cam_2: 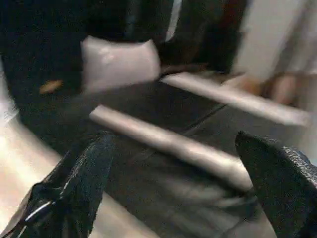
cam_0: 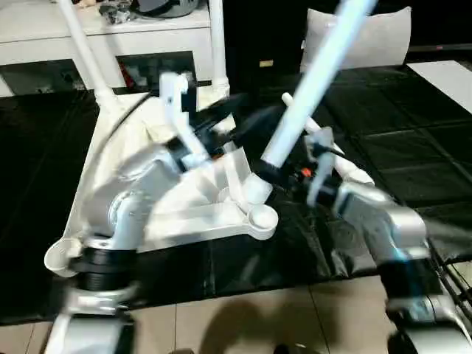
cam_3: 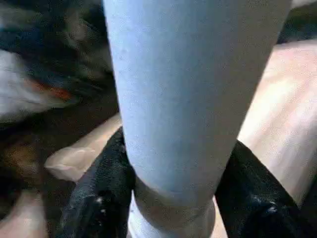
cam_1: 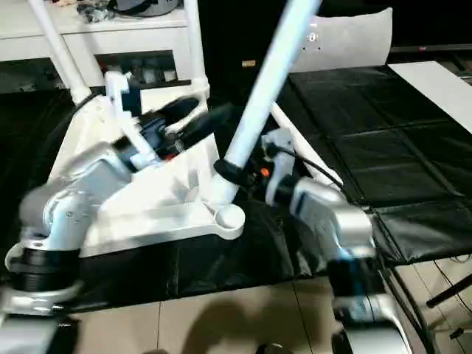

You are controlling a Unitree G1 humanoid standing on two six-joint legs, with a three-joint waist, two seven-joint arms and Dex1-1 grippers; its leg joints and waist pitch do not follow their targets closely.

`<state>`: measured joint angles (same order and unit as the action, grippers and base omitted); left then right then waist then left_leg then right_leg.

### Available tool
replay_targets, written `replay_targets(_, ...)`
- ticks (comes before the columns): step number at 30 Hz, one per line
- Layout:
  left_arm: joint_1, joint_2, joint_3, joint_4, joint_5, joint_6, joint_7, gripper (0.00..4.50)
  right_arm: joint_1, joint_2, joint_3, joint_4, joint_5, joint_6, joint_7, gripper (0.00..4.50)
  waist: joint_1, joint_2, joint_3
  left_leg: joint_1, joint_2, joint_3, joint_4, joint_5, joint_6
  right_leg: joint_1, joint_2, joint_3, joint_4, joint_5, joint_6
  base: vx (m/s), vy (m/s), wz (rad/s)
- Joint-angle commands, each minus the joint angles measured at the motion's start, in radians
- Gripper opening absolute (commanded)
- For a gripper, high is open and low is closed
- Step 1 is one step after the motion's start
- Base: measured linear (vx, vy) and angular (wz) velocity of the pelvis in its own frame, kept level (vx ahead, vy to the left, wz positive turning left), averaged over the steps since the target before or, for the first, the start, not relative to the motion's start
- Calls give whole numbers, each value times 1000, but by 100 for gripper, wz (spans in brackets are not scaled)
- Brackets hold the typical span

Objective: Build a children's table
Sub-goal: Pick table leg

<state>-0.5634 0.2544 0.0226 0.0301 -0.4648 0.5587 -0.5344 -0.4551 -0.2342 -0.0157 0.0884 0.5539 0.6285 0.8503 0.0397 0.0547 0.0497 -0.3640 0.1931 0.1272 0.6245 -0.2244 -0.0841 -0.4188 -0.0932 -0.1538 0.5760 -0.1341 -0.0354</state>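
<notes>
From the left eye view, you had the table top (cam_0: 147,214) lying upside down on the black floor mat (cam_0: 413,147), ribbed underside up; two legs (cam_0: 85,51) already stood in the far corner sockets, in front of the white cabinet (cam_0: 44,37); a third leg (cam_0: 313,81) leaned up and to the right from beside the near right corner socket (cam_0: 262,217), and your right gripper (cam_0: 269,173) held it low down; the socket itself looked empty, so I judged you were in the middle of seating the third leg; your left arm lay across the top, its gripper (cam_0: 221,122) near the far middle.

From the right eye view, the same leg's foot sat just above and beside that socket; a grey cushion (cam_1: 346,40) stood far right.

In the left wrist view, your left fingers (cam_2: 84,178) stood wide apart with nothing between them; a further leg (cam_2: 168,144) lay on the mat ahead.

In the right wrist view, your right fingers (cam_3: 99,193) were clenched on the leg's thick end.

Next, you needed to bring the leg upright over the socket and press it in; the left gripper would probably have to steady the top.
</notes>
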Motion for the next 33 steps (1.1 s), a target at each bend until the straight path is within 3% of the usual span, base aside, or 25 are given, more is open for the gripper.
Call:
replay_targets(1,1,2,-7,14,24,-10,19,450,-4,-9,-26,-48,45,13,30,188,2,-16,-80,-9,19,12,-65,-8,103,81,-44,48,-66,-327,-50,0,0,0)
replay_targets(3,-18,-7,-15,34,58,-17,60,450,14,-29,-18,-69,56,21,65,188,4,-16,-80,-9,20,12,-64,-15,94,81,-46,48,-67,-338,-59,0,0,0)
replay_targets(7,-46,-64,-69,3,59,-18,49,450,21,-39,20,-61,12,9,49,188,8,-23,-80,-9,20,14,-65,-25,78,80,-50,50,-70,-357,-68,0,0,0)
replay_targets(11,-54,-92,-97,-27,50,-13,42,450,19,-43,33,-54,-6,5,30,188,11,-27,-82,-15,20,14,-63,-7,81,83,-51,52,-64,-332,-78,0,0,0)
replay_targets(17,-66,-135,-146,-96,37,5,29,450,7,-50,47,-6,-60,-18,-9,188,4,-30,-79,-16,15,16,-61,-27,79,82,-49,47,-74,-387,-54,0,0,0)
replay_targets(20,-63,-141,-149,-99,41,7,35,450,7,-51,48,-7,-58,-18,-10,188,3,-29,-79,-16,14,16,-61,-24,87,81,-47,47,-75,-382,-49,0,0,0)
replay_targets(25,-57,-82,-203,-84,132,-34,16,450,11,-53,58,-6,-74,-20,-18,188,-1,-28,-79,-16,16,13,-62,-23,90,81,-45,46,-74,-371,-47,0,0,0)
replay_targets(31,-53,-93,-197,-79,135,-41,23,450,14,-45,56,-4,-82,-18,-37,188,-3,-26,-79,-16,16,14,-61,-28,84,81,-46,46,-73,-370,-51,0,0,0)
replay_targets(32,-54,-91,-192,-71,142,-45,29,450,12,-45,49,4,-84,-15,-50,188,-5,-38,-80,-18,15,15,-61,-24,87,82,-46,47,-73,-365,-51,0,0,0)
replay_targets(33,-54,-89,-189,-65,146,-48,33,450,11,-45,44,8,-86,-13,-60,188,-2,-33,-80,-17,16,14,-62,-21,86,82,-47,47,-71,-366,-54,0,0,0)
